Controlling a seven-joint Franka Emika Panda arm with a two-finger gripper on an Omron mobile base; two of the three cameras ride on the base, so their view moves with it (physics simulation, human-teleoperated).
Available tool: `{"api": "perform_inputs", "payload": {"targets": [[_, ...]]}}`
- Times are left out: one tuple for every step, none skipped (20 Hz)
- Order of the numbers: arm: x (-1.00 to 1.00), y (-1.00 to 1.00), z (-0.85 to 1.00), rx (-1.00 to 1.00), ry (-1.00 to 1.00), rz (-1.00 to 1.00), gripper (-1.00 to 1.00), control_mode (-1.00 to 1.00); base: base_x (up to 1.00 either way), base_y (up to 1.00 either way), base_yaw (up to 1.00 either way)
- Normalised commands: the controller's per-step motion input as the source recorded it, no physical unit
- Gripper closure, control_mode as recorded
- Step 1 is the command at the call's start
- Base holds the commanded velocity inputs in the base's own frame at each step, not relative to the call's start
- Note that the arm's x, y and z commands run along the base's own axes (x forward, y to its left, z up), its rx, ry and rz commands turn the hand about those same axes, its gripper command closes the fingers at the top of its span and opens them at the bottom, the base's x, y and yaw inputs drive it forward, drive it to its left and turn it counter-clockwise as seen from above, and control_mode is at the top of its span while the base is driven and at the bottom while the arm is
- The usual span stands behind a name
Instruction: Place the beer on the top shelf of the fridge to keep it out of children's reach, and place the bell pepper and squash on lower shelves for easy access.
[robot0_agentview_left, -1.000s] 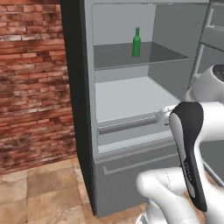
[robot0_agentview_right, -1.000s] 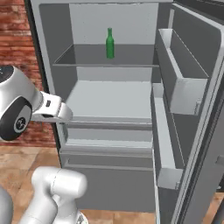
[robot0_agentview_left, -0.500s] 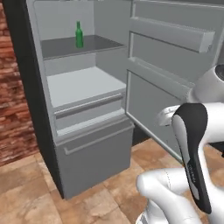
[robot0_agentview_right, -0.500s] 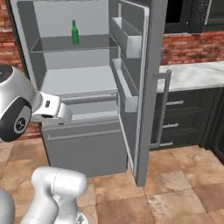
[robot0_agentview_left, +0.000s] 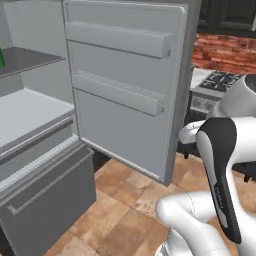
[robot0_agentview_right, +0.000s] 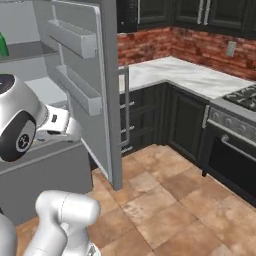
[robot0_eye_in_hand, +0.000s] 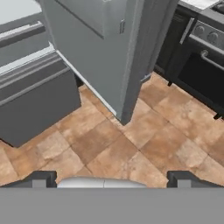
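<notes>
Beer (robot0_agentview_right: 3, 45) already up on the fridge's top shelf (robot0_agentview_left: 27, 59); my jaws stand wide and empty

My gripper (robot0_eye_in_hand: 109, 178) hangs over the floor tiles; that slim bottle looks hard, slick and tippy, best taken round the body, I judge.

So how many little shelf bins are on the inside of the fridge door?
2. The upper bin runs across the fridge door near the top; the lower bin sits below it, about halfway down. The right base view shows the same two.
</notes>
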Motion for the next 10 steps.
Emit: {"api": "perform_inputs", "payload": {"targets": [[0.0,0.0,0.0,0.0,0.0,0.0,-1.0,1.0,0.22,-0.44,-0.51],[0.0,0.0,0.0,0.0,0.0,0.0,-1.0,1.0,0.31,-0.45,-0.48],[0.0,0.0,0.0,0.0,0.0,0.0,-1.0,1.0,0.39,-0.48,-0.45],[0.0,0.0,0.0,0.0,0.0,0.0,-1.0,1.0,0.49,-0.57,-0.44],[0.0,0.0,0.0,0.0,0.0,0.0,-1.0,1.0,0.49,-0.63,-0.43],[0.0,0.0,0.0,0.0,0.0,0.0,-1.0,1.0,0.52,-0.65,-0.42],[0.0,0.0,0.0,0.0,0.0,0.0,-1.0,1.0,0.55,-0.64,-0.41],[0.0,0.0,0.0,0.0,0.0,0.0,-1.0,1.0,0.61,-0.62,-0.4],[0.0,0.0,0.0,0.0,0.0,0.0,-1.0,1.0,0.68,-0.6,-0.36],[0.0,0.0,0.0,0.0,0.0,0.0,-1.0,1.0,0.74,-0.59,-0.33]]}}
